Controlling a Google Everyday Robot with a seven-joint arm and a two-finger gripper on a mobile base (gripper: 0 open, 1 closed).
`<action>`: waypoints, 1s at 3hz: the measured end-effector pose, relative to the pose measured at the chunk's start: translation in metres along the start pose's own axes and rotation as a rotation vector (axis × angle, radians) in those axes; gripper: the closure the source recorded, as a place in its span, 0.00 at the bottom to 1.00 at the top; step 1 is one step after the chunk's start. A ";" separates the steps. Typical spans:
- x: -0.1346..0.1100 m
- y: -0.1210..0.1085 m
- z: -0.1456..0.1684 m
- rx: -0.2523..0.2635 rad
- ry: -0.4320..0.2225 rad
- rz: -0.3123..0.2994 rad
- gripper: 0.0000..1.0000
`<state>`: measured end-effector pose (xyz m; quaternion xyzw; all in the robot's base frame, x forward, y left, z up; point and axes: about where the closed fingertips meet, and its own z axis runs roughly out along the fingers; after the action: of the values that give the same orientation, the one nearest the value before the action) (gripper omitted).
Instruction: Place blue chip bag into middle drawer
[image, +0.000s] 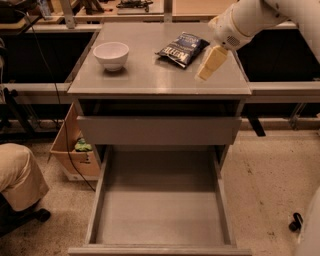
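Observation:
The blue chip bag (182, 48) lies flat on the grey cabinet top (150, 80), at its back right. My gripper (209, 65) hangs on the white arm (245, 20) just right of the bag and a little in front of it, well above the top and holding nothing that I can see. The middle drawer (160, 210) is pulled far out below, showing a broad bare grey floor and low side walls. Above it sits another drawer with a plain flat grey front panel (159, 130).
A white bowl (111, 54) stands on the cabinet top at the left. A cardboard box (75, 152) sits on the floor left of the cabinet. A person's knee (17, 175) is at the left edge. Dark benches run behind.

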<state>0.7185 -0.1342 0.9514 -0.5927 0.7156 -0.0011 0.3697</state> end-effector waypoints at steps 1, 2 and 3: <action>0.014 0.012 0.033 -0.005 -0.010 0.105 0.00; 0.013 -0.002 0.079 0.066 -0.070 0.257 0.00; 0.010 -0.034 0.105 0.178 -0.129 0.352 0.00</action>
<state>0.8032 -0.1069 0.8845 -0.4222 0.7801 0.0384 0.4603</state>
